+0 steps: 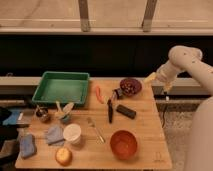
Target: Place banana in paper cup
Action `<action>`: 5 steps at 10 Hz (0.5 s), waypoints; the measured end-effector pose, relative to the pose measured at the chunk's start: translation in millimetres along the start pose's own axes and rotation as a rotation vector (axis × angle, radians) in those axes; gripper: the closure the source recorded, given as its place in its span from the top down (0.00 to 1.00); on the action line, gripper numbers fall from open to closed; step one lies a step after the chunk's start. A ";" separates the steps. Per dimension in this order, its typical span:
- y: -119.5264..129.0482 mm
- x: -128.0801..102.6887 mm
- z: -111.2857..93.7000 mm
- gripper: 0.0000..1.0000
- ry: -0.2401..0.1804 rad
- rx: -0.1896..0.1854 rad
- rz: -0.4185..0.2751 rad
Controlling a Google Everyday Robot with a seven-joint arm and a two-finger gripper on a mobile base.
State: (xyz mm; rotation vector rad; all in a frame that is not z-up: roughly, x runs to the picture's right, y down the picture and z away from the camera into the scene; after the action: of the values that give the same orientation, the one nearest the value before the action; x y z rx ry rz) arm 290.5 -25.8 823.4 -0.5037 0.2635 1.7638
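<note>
The banana [65, 107] is a small pale cream piece that rests against the small blue-grey cup [65, 118] on the left part of the wooden table. The paper cup [72, 133] is plain white and stands upright just below and to the right of it, with nothing visible inside. My gripper [164, 89] hangs at the end of the white arm by the table's far right edge, beside the dark bowl [130, 86]. It is far from both the banana and the paper cup. It holds nothing that I can make out.
A green tray [62, 87] sits at the back left, with an orange carrot-like piece [98, 93] beside it. Mid-table lie a dark stick [109, 110], a black block [126, 111] and a fork [95, 129]. An orange bowl [123, 144], an apple [63, 156], a dark metal cup [42, 114] and blue cloths [54, 134] sit nearer the front.
</note>
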 end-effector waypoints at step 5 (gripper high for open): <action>136.4 41.8 34.3 0.80 0.106 -0.069 -0.281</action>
State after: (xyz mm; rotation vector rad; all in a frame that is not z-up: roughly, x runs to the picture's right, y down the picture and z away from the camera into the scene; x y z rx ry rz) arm 144.8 -9.2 822.0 -0.6529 0.1957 1.4783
